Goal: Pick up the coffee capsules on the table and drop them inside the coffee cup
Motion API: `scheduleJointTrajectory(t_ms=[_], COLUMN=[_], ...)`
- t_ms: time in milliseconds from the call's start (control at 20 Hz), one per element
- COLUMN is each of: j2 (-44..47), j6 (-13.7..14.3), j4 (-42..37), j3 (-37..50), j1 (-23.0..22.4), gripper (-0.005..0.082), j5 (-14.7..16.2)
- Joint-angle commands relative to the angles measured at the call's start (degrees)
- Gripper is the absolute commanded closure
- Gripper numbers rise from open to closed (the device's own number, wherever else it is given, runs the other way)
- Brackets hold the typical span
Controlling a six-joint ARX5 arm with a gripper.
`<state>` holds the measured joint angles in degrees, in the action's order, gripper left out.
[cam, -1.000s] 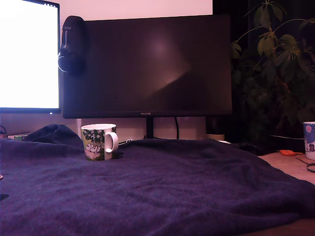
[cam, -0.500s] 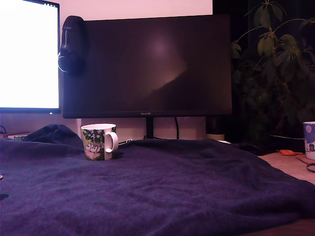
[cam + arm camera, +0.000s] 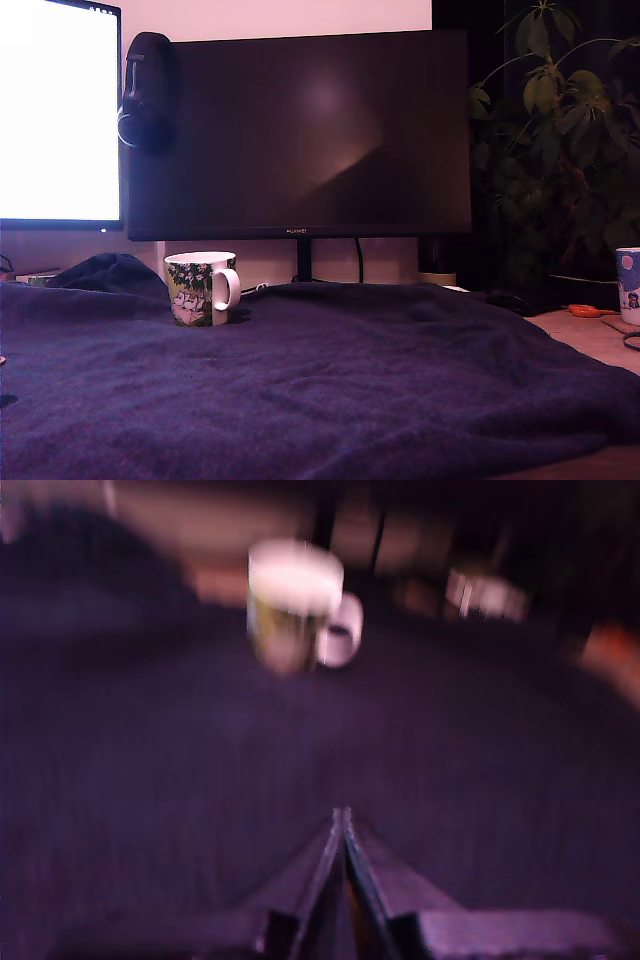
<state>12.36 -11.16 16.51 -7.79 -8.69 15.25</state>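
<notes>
The white ceramic mug with a green leafy picture (image 3: 201, 288) stands upright on the dark navy fuzzy blanket (image 3: 330, 390) covering the worktop. No capsule is visible. The gripper (image 3: 343, 825) has its jaws pressed together, holding nothing visible. A capsule is probably light and rigid, best pinched across its tapered body.

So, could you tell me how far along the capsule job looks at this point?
Nothing looks done: no capsule shows in either view, and the mug's inside is hidden. In hand: the gripper, jaws together with nothing visible between them, faces the mug across the blanket in the blurred wrist view. Finding, picking and dropping remain.
</notes>
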Motion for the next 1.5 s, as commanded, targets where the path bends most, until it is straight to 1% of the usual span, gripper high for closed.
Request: scheduleJointTrajectory(t_ms=[0,50,150,250,400,450,500,550,600,650,700,800,850,900,950,1150,1250,1300,1450], j2=[2.3,3.9,6.6,8.5,9.1,9.0,9.0,9.0,9.0,9.0,9.0,9.0,9.0,9.0,9.0,9.0,9.0,9.0,9.0], j6=[0.9,1.0,1.1,1.0,1.0,0.2,0.0,0.0,0.0,-0.2,-1.0,-2.6,-2.8,-2.8,-2.4,-2.4,-2.0,-1.0,-0.5], j4=[-0.2,0.1,1.5,2.3,3.2,3.7,4.5,5.5,6.3,6.5,6.3,6.0,6.0,6.1,6.1,6.0,6.0,5.7,3.0], j3=[0.6,0.6,0.6,0.5,0.2,0.2,0.2,0.2,0.2,0.2,0.2,0.2,0.2,0.2,0.2,0.2,0.2,0.2,0.6], j1=[-1.4,-2.3,-3.8,-4.8,-5.2,-5.2,-5.2,-5.2,-5.2,-5.3,-5.2,-5.2,-5.2,-5.3,-5.3,-5.2,-5.2,-5.2,-5.3], gripper=[0.0788,0.0788,0.0788,0.0788,0.0788,0.0788,0.0787,0.0772,0.0733,0.0662,0.0547,0.0228,0.0104,0.0048,0.0046,0.0046,0.0046,0.0046,0.0046], j5=[-0.9,-1.3,-3.6,-4.8,-4.9,-5.1,-5.0,-4.5,-3.8,-3.1,-2.5,-1.0,-0.1,0.9,1.3,1.2,0.7,0.7,-0.9])
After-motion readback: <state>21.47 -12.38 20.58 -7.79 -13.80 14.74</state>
